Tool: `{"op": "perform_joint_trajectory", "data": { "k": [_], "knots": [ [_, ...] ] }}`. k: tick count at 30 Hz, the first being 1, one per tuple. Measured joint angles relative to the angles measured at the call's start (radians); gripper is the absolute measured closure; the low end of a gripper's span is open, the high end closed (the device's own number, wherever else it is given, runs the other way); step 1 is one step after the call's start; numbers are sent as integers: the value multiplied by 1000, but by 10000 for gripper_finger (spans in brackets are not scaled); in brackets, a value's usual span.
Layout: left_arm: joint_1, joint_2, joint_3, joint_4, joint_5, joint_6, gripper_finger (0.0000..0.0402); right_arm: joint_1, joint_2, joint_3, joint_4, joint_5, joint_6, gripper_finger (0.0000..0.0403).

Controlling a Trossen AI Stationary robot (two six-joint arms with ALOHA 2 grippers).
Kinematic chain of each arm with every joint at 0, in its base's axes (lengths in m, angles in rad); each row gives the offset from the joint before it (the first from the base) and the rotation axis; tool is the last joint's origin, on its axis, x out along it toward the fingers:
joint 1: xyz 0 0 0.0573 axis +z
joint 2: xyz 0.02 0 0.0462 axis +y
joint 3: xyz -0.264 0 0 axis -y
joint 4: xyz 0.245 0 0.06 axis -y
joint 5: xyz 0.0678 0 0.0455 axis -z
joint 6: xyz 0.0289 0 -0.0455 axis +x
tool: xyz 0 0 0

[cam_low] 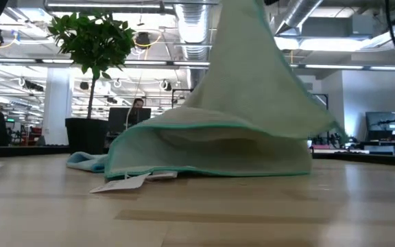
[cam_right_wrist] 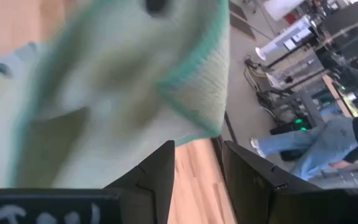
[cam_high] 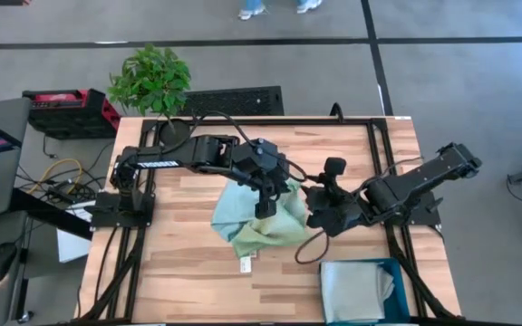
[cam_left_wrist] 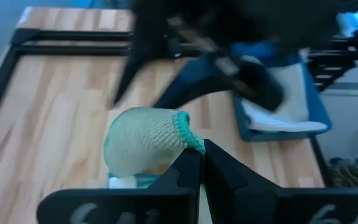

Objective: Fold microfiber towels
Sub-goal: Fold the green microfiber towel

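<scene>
The left gripper (cam_high: 265, 210) is clamped on a corner of the pale green towel (cam_high: 259, 225): in the left wrist view its two fingers meet, with the teal-edged cloth (cam_left_wrist: 145, 140) bunched just past the tips. From that pinch the towel hangs in a tent down to the wooden table (cam_high: 179, 272); in the low view its hem (cam_low: 211, 147) rests on the boards, beside a white tag. Just beside the cloth on the other side, the right gripper (cam_high: 319, 220) stands with its jaws apart, and its wrist view shows the green fabric (cam_right_wrist: 123, 81) right in front of the gap but not between the fingers. A broad piece of light blue cloth (cam_low: 84, 162) shows from under the green one. Farther off, beyond the right gripper, the dark teal bin (cam_high: 397, 272) holds a flat, light-coloured towel (cam_high: 356, 290). By my reading one towel is finished and stowed, and the green one is not folded yet.
</scene>
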Motion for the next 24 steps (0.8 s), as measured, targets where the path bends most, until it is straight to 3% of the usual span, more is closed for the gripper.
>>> {"op": "perform_joint_trajectory", "data": {
  "k": [6, 13, 24],
  "knots": [
    [-19, 0, 0, 9, 32, 9, 401, -27, 0, 0, 1, -14, -5, 244],
    [-43, 0, 0, 58, 32, 61, 401, -58, 1, 0, 113, -230, -157, 244],
    [-89, -2, 0, 58, 66, 60, 401, -67, 1, 0, 169, -460, -324, 244]
  ]
}}
